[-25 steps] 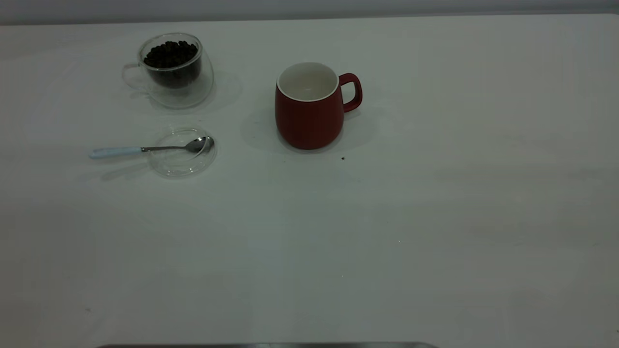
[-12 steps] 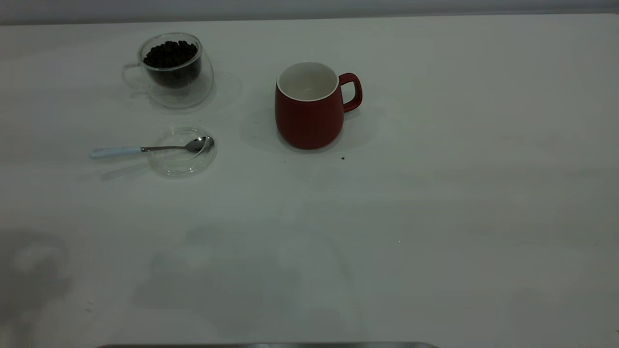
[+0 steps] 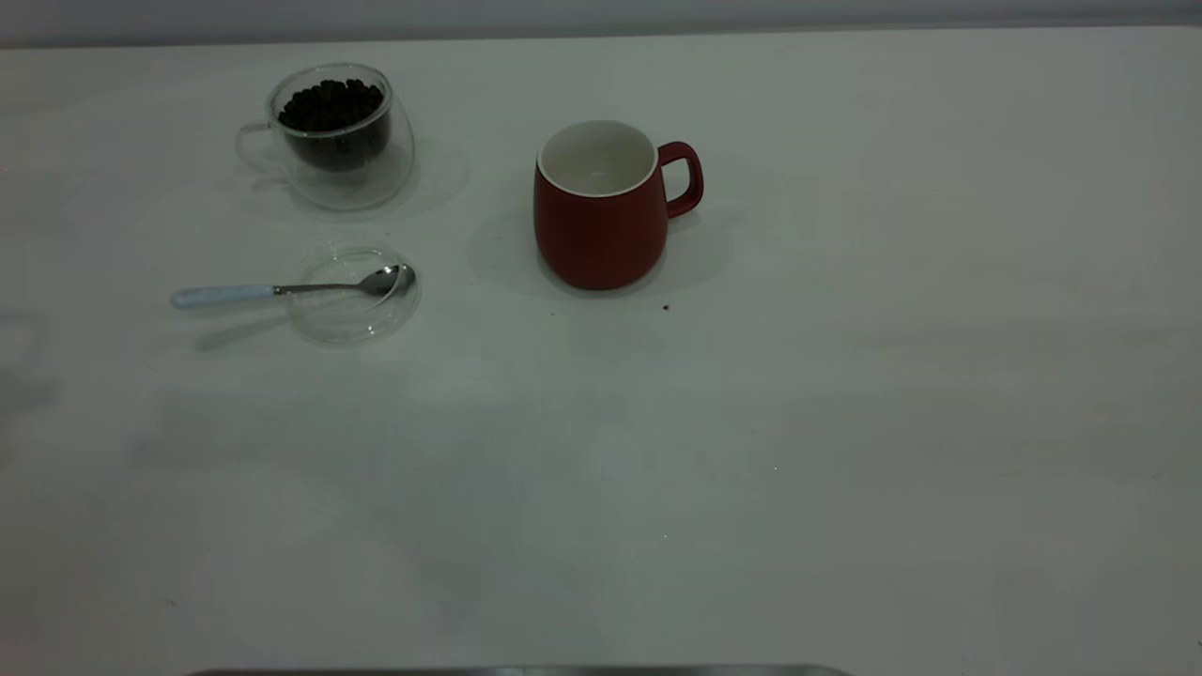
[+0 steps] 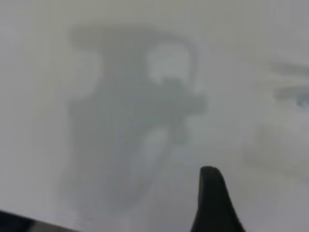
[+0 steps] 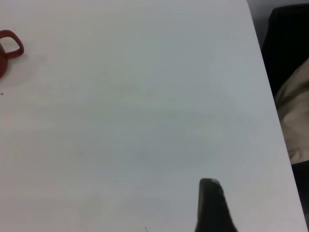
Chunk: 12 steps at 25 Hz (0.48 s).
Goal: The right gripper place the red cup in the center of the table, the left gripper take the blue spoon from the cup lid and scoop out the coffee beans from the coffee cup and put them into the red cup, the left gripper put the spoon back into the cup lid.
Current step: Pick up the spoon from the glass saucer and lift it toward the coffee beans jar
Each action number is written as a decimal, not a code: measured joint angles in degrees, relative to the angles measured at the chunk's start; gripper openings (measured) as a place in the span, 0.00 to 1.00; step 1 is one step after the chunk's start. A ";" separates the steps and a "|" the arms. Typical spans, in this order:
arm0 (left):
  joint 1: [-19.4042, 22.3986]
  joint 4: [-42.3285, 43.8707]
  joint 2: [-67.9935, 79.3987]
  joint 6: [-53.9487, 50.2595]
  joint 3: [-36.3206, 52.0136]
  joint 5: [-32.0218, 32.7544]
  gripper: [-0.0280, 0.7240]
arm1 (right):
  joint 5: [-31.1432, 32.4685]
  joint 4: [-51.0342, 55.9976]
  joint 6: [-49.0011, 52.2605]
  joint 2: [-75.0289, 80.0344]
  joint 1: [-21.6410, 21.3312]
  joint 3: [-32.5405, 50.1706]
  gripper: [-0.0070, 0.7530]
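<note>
Exterior view takes in the matte white table [image 3: 845, 422] with neither arm in sight. Near the middle, toward the far edge, stands the red cup [image 3: 601, 221]: a rounded, dull-glazed ceramic mug, glossy white inside, its loop handle pointing right. A tiny dark speck [image 3: 666, 307] lies on the table just near of it. At far left is the coffee cup [image 3: 338, 141], clear double-walled glass with a bulbous body and a clear handle on its left; a heap of coffee beans [image 3: 331, 108], small and nearly black, fills its inner wall. Nearer than that cup lies the lid [image 3: 355, 310], a thin round disc of clear glass with a raised rim. The spoon [image 3: 282, 289] rests across it, shiny metal bowl inside the lid at its right, pale blue handle sticking out left over the rim onto the table.

Left wrist view shows what the exterior does not: one black pointed finger [image 4: 212, 203] of the left gripper above bare table, with the arm's blurred shadow spread below it. Only one finger shows, so how far the claw is parted cannot be told; nothing is seen in it.

Right wrist view shows one black finger [image 5: 212, 205] of the right gripper over the table's right part, the mug's handle well off. Its opening cannot be told either.
</note>
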 joint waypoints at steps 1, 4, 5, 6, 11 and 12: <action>2.46 -2.05 1.82 1.12 -1.41 0.60 0.73 | 0.00 0.00 0.00 0.00 0.00 0.00 0.67; 8.45 -11.87 8.07 10.62 -3.57 2.74 0.73 | 0.00 0.00 -0.05 0.00 0.00 0.00 0.67; 10.05 -16.69 10.31 14.63 -3.68 3.75 0.73 | 0.00 0.00 -0.05 0.00 0.00 0.00 0.67; 11.18 -21.10 13.17 19.95 -3.70 4.94 0.73 | 0.00 0.00 -0.05 0.00 0.00 0.00 0.67; 13.38 -46.93 25.20 45.45 -3.70 14.51 0.72 | 0.00 0.00 -0.05 0.00 0.00 0.00 0.67; 13.32 -50.30 26.29 48.87 -3.70 16.08 0.72 | 0.00 0.00 -0.05 0.00 0.00 0.00 0.67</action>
